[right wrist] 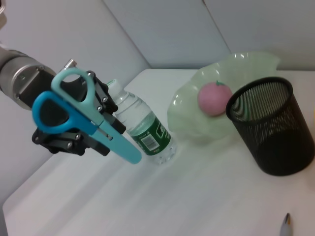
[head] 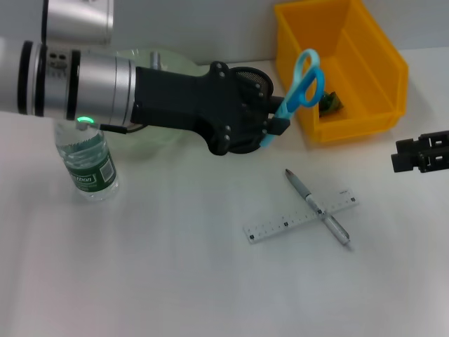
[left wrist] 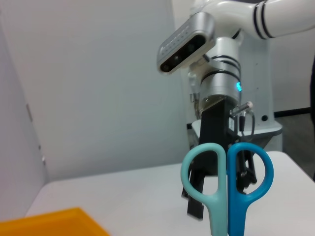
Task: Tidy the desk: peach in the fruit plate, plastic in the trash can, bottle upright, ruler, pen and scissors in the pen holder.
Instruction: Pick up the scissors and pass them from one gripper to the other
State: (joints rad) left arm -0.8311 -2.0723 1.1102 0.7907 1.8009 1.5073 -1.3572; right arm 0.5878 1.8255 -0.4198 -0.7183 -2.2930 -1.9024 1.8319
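The yellow bin (head: 365, 67) stands at the back of the table (head: 175, 267), a crumpled scrap (head: 331, 102) inside it. The green plate (right wrist: 197, 115) holds the peach (right wrist: 214, 97), with the black mesh pen holder (right wrist: 273, 130) just beside it. The bottle (head: 88, 165) stands upright. The left gripper (head: 277, 121) is clamped on the blue scissors (head: 302, 88), lifted above the pen holder. The ruler (head: 298, 219) lies under the pen (head: 317, 206). The right gripper (head: 414, 158) hovers at the table's right edge; whether its fingers are apart I cannot tell
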